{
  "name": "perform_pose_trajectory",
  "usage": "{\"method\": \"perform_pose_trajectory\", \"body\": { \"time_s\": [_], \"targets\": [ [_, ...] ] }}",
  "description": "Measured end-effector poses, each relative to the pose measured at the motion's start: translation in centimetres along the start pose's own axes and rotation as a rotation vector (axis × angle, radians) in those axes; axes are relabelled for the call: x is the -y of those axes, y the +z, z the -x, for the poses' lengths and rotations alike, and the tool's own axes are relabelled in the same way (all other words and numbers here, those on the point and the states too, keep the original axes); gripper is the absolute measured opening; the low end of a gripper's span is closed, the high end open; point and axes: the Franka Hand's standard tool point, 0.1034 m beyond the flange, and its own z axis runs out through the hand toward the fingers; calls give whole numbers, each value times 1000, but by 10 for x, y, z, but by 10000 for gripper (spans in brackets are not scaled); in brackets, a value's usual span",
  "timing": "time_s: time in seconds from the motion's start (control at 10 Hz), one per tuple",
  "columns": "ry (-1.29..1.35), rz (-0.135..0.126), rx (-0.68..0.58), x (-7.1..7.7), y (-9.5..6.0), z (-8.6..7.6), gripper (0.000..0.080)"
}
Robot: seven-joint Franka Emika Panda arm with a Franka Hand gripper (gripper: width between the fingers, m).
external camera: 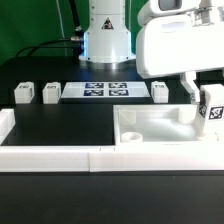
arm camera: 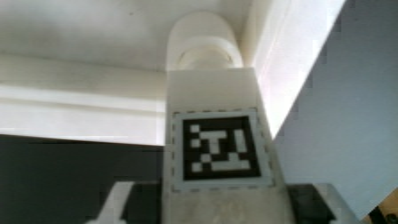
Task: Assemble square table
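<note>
The square table top (external camera: pixel 150 131), a white tray-like piece, lies on the black table at the exterior view's right. My gripper (external camera: pixel 203 97) is shut on a white leg (external camera: pixel 211 109) with a black-and-white tag, held over the top's near right corner. In the wrist view the leg (arm camera: pixel 217 100) fills the middle between my fingers (arm camera: pixel 128 203), its far end against the white top (arm camera: pixel 89 105). Whether it sits in a corner hole is hidden. Three more legs lie at the back: two at the left (external camera: pixel 24 93) (external camera: pixel 51 92), one (external camera: pixel 160 91) beside the marker board.
The marker board (external camera: pixel 108 90) lies at the back centre before the robot base (external camera: pixel 107 40). The low white border wall (external camera: pixel 50 157) runs along the front and up the exterior view's left side. A green backdrop stands behind.
</note>
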Motion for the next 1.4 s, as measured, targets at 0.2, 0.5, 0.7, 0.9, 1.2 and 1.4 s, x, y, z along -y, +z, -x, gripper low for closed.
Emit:
{"method": "perform_pose_trajectory", "body": {
  "time_s": [0.2, 0.5, 0.7, 0.9, 1.2, 1.4],
  "targets": [
    [-1, 0, -17, 0, 0, 0, 292],
    [-1, 0, -20, 0, 0, 0, 293],
    [-3, 0, -20, 0, 0, 0, 474],
    [-3, 0, -20, 0, 0, 0, 607],
    [-4, 0, -20, 0, 0, 0, 647],
    [-5, 0, -20, 0, 0, 0, 649]
  ]
}}
